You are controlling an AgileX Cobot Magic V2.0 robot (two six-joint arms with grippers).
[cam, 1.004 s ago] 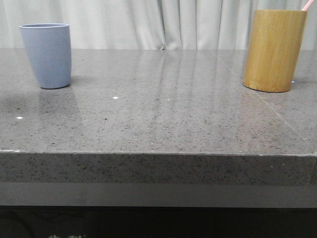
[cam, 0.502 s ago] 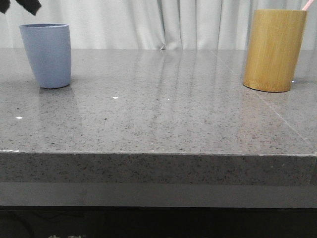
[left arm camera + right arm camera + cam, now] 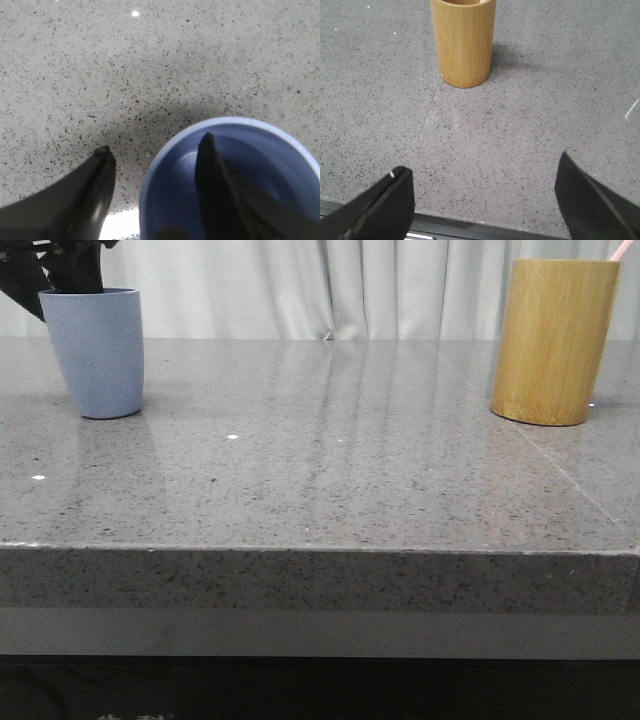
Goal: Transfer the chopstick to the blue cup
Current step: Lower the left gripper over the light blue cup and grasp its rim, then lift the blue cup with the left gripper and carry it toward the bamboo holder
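Note:
The blue cup [image 3: 98, 355] stands upright at the table's far left. My left gripper [image 3: 62, 275] is open at its rim. In the left wrist view the left gripper [image 3: 155, 145] straddles the wall of the cup [image 3: 260, 150], one finger inside and one outside over the table. The cup's inside looks empty. A pink chopstick tip [image 3: 622, 250] sticks out of the bamboo holder [image 3: 553, 340] at the far right. My right gripper [image 3: 484, 167] is open and empty over the table's front edge, well short of the holder [image 3: 463, 42]. It is out of the front view.
The grey speckled stone table [image 3: 320, 490] has its front edge [image 3: 320, 552] near me, and that edge also shows under my right gripper [image 3: 470, 225]. White curtains [image 3: 330, 285] hang behind the table.
My left gripper came into the front view from the upper left and dropped to the blue cup's rim. The cup, the holder and the chopstick have not moved.

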